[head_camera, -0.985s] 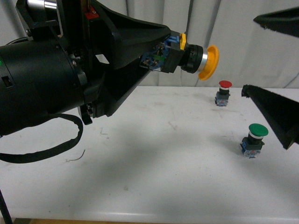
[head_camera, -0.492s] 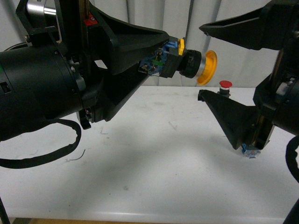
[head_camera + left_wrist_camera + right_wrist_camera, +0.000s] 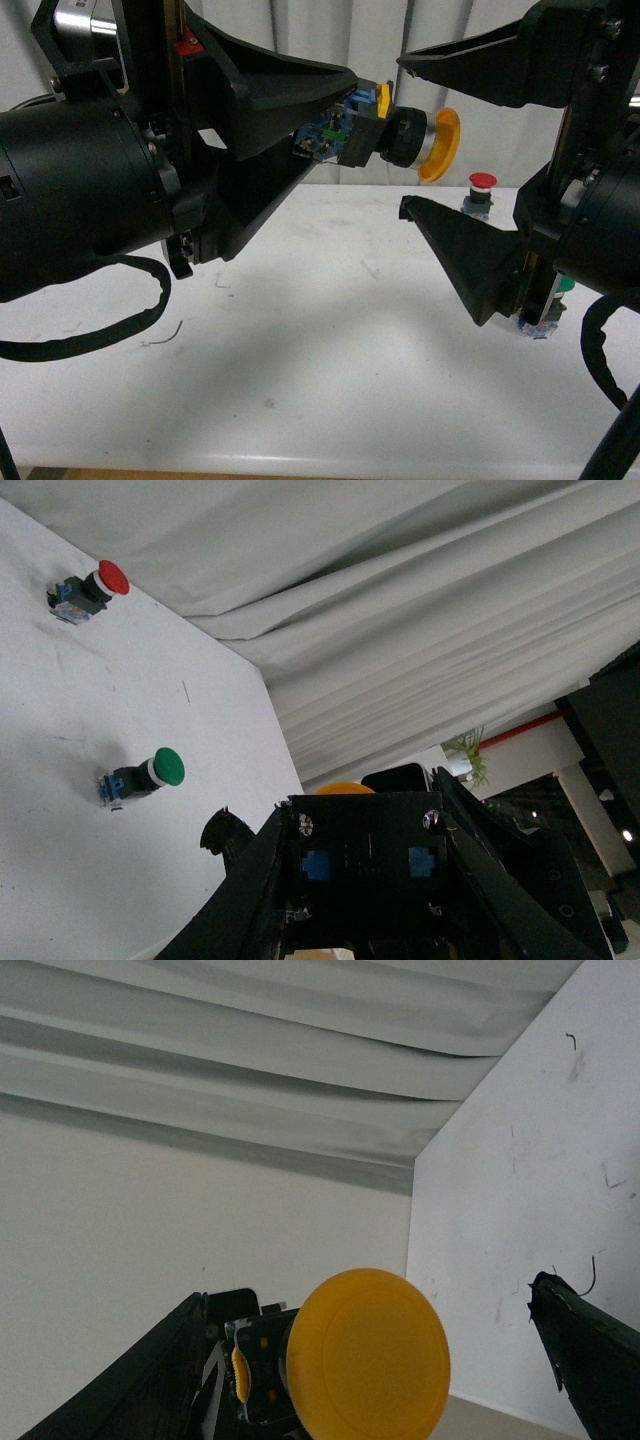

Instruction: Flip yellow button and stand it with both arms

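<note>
Two pincers, left pincer (image 3: 336, 134) clenching one yellow button (image 3: 440, 146), right pincer (image 3: 402, 136) spread wide.

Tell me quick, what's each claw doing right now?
Left gripper: shut on the yellow button.
Right gripper: open, straddling the button, not gripping it.

The lower finger of the right gripper (image 3: 401, 136) hides part of the green button (image 3: 566, 287) and the bottom of the red button (image 3: 482, 182), while the left gripper (image 3: 335, 125) covers part of the yellow button (image 3: 440, 145).
</note>
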